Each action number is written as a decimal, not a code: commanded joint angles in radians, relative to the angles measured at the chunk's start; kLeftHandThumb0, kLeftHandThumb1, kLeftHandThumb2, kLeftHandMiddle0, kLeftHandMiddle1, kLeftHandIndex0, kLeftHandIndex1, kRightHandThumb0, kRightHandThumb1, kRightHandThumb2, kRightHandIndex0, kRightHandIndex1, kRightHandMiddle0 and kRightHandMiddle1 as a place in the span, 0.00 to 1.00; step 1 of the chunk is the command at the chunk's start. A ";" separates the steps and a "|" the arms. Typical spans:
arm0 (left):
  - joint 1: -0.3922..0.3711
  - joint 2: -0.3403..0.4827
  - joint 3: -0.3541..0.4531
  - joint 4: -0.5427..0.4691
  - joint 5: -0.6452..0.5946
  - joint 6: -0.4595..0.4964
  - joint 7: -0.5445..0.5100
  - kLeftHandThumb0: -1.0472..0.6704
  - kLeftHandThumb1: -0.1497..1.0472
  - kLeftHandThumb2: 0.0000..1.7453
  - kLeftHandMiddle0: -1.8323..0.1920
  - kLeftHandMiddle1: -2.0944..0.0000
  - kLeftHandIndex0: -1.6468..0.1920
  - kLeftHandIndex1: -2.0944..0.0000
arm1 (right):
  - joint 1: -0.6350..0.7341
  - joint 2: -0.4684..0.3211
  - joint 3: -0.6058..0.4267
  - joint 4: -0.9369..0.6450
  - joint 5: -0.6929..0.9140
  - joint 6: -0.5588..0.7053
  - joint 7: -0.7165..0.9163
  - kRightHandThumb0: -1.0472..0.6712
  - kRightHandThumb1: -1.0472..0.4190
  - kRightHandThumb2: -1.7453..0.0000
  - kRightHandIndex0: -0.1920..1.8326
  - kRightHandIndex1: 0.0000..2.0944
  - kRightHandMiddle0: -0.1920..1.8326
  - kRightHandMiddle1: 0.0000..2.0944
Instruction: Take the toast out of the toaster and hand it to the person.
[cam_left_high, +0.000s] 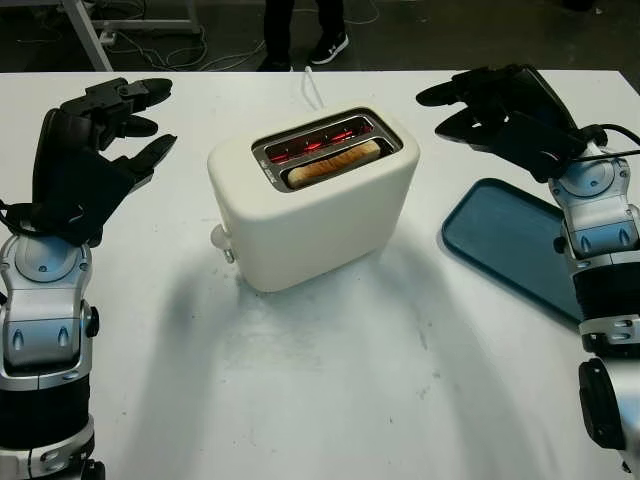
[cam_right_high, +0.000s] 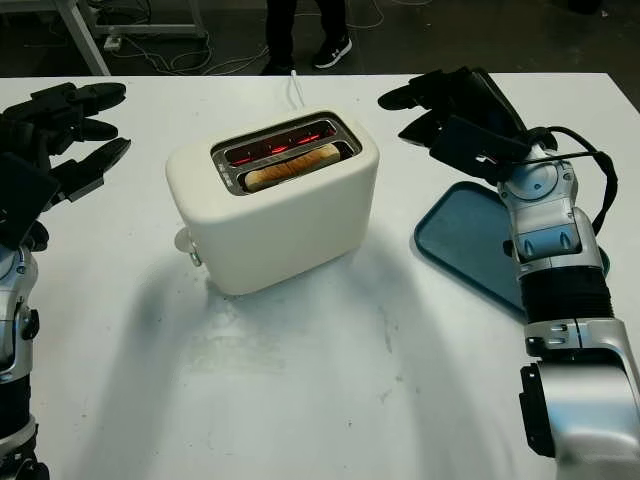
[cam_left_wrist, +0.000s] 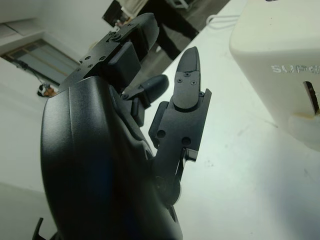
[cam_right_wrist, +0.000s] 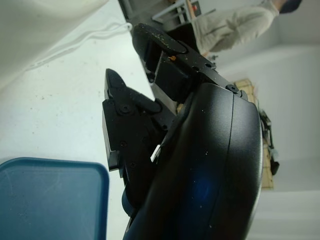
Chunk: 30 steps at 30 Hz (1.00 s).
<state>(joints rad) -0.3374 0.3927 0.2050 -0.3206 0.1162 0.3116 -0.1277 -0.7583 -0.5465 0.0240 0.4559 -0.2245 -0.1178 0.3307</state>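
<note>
White desk (cam_left_high: 330, 400), wide & mostly bare. Left to right: left robot hand (cam_left_high: 100, 140) hangs above the desk's left part, released, nothing in it, well apart from the toaster. Centre: cream toaster (cam_left_high: 315, 200), lever knob (cam_left_high: 218, 237) on its near-left end, white cord (cam_left_high: 310, 88) trailing off the far side toward the desk's far edge. Two slots on top, coils glowing red in the far one; the toast (cam_left_high: 335, 162) sits in the near slot, top edge just proud of the rim. Its long axis follows the slot, i.e. running left-near to right-far across the scene. Right of the toaster: right robot hand (cam_left_high: 490, 105), also released & empty, held above the desk near the toaster's far-right corner. Below/near it a blue tray (cam_left_high: 510, 240) lies flat on the desk, well right of the toaster. Beyond the far edge, a person's legs & shoes (cam_left_high: 325, 45) on the floor, approx opposite the toaster.

Key relation: toast lies left of & a bit nearer than the right robot hand, right of the left one. Right looks the closer of the two, judging by the gap. The move likely needs a reach down from above w/ fingers either side of the slice's flat faces, then a straight lift. Room: open desk all round the toaster; the tray & cord are the only things nearby. Risk: hot coils next slot over, little toast exposed to pinch.
</note>
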 joint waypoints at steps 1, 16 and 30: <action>0.017 0.009 0.005 -0.006 0.001 -0.019 0.002 0.51 0.84 0.16 0.77 0.45 0.54 0.92 | -0.012 -0.003 -0.002 -0.005 0.002 -0.010 -0.010 0.63 0.09 0.97 0.57 0.17 0.55 0.00; 0.006 0.013 0.004 -0.016 -0.002 0.012 -0.002 0.52 0.83 0.17 0.77 0.46 0.55 0.90 | -0.012 -0.003 -0.003 0.005 0.006 -0.019 -0.009 0.64 0.09 0.97 0.57 0.17 0.55 0.00; 0.013 0.017 0.007 -0.026 0.001 0.020 0.003 0.52 0.82 0.17 0.77 0.45 0.56 0.87 | -0.013 -0.004 0.000 0.021 0.005 -0.043 -0.015 0.63 0.09 0.97 0.57 0.17 0.55 0.00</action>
<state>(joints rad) -0.3374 0.3973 0.2094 -0.3320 0.1079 0.3253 -0.1294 -0.7587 -0.5463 0.0242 0.4759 -0.2206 -0.1398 0.3239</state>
